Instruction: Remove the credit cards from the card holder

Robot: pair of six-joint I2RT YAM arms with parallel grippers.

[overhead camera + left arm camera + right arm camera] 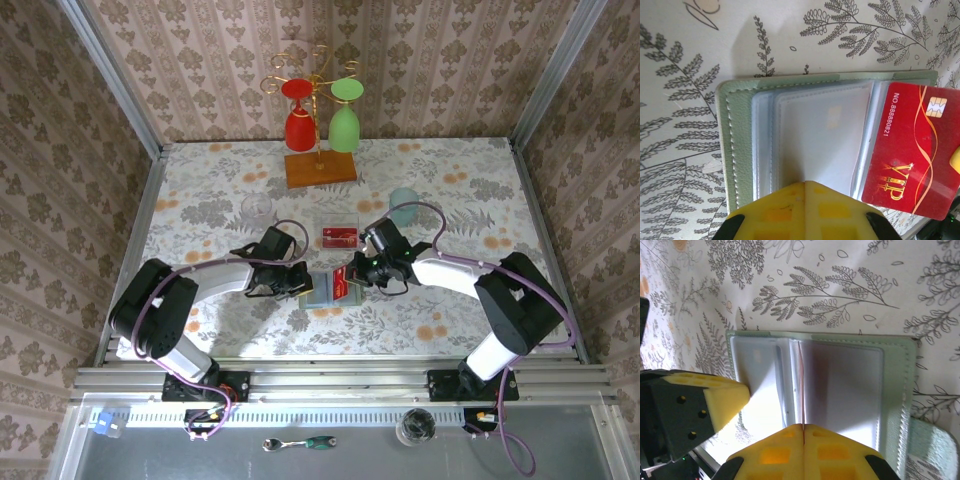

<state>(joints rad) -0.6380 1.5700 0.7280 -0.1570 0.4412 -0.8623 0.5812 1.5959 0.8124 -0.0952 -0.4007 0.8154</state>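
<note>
Now red credit card (910, 150) sits partly out of card holder (740, 145), open flat on bench (690, 50) btwn arms. Looks thin, stiff, slick, light: pinch free edge, pull w/o bending. That edge is pinched in closed right hand (803, 427); left hand (805, 184) closed, pads on sleeves (815, 130).

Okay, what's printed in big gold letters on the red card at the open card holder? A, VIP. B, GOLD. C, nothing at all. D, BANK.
A: the red card, jutting past the edge of the card holder, shows VIP in gold letters near its lower end.
</note>
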